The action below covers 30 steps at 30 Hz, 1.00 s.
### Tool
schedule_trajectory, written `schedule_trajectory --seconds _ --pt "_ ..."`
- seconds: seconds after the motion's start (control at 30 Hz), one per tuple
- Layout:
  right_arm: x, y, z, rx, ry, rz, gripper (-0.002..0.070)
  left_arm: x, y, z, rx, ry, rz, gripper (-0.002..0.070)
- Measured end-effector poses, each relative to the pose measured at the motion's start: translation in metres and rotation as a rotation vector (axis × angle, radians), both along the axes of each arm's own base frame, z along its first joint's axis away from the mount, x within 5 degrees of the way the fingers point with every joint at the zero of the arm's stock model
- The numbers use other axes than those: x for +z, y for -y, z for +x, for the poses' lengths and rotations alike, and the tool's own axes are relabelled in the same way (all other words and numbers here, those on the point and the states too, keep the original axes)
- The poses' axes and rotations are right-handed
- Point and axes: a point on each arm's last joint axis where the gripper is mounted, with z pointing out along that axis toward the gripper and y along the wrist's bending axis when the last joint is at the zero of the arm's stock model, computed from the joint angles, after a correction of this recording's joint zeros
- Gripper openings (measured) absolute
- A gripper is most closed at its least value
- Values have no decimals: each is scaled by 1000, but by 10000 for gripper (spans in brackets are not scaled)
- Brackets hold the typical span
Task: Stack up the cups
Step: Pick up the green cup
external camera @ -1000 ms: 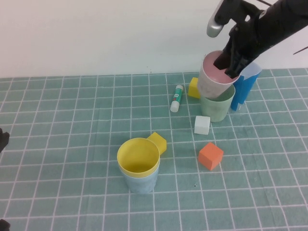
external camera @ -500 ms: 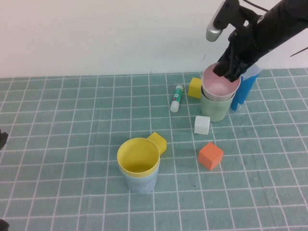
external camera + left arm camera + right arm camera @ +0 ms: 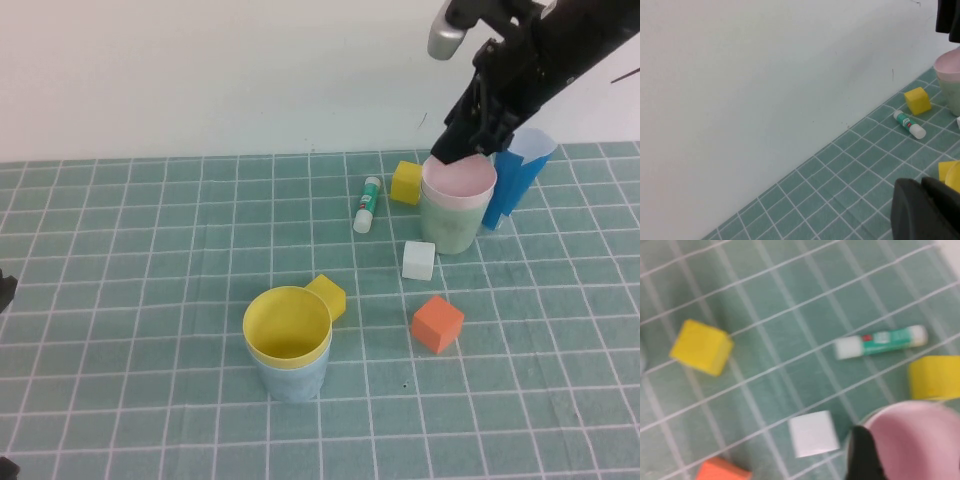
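The pink cup (image 3: 459,180) sits nested in the pale green cup (image 3: 450,226) at the back right. My right gripper (image 3: 462,142) hangs just above the pink cup's far-left rim, open and empty. In the right wrist view one dark finger (image 3: 862,452) stands beside the pink cup (image 3: 912,440). The yellow cup (image 3: 288,325) sits nested in the light blue cup (image 3: 290,378) at the front middle. My left gripper (image 3: 925,210) is shut and empty, high at the table's left edge (image 3: 5,290). The pink cup (image 3: 947,70) also shows in the left wrist view.
A tall dark-blue cone cup (image 3: 512,180) stands right behind the green cup. A glue stick (image 3: 367,204), a yellow cube (image 3: 405,183), a white cube (image 3: 420,260), an orange cube (image 3: 437,323) and a second yellow cube (image 3: 328,295) lie around the cups.
The pink cup went down into the green cup and was let go. My right gripper has risen off it. The left arm has not moved.
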Motion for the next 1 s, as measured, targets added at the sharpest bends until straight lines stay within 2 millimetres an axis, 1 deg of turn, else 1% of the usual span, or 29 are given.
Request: schedule_trajectory --seconds 0.1,0.23,0.37,0.4,0.47,0.53,0.57,0.63,0.67,0.8,0.9,0.97,1.0 --pt "-10 -2 1 14 -43 -6 414 0 0 0 0 -2 1 1" --pt "-37 -10 9 27 -103 -22 426 0 0 0 -1 -4 1 1" --pt "-64 -18 17 27 -145 -32 421 -1 0 0 -2 -7 3 1" --pt "-72 -19 19 24 -154 -33 411 -1 0 0 -2 -10 4 1" --pt "-81 -21 21 23 -168 -34 374 -2 0 0 -5 -18 7 1" --pt "-84 -23 22 22 -174 -35 289 -3 0 -1 -7 -29 11 1" --pt "-84 -22 22 20 -176 -35 243 -3 1 -1 -8 -32 12 1" --pt "-84 -23 22 18 -173 -31 120 -4 1 -1 -10 -39 15 0" --pt "-82 -23 23 15 -168 -29 89 -4 1 -1 -10 -41 16 1" --pt "-73 -26 24 16 -174 1 67 -4 1 -1 -11 -45 17 1" --pt "-48 -35 23 17 -141 56 65 -4 1 -1 -11 -45 17 0" --pt "-25 -45 18 25 -97 110 64 -4 1 -1 -11 -45 17 1" --pt "-12 -51 12 37 -76 130 64 -4 1 -1 -11 -45 17 1"
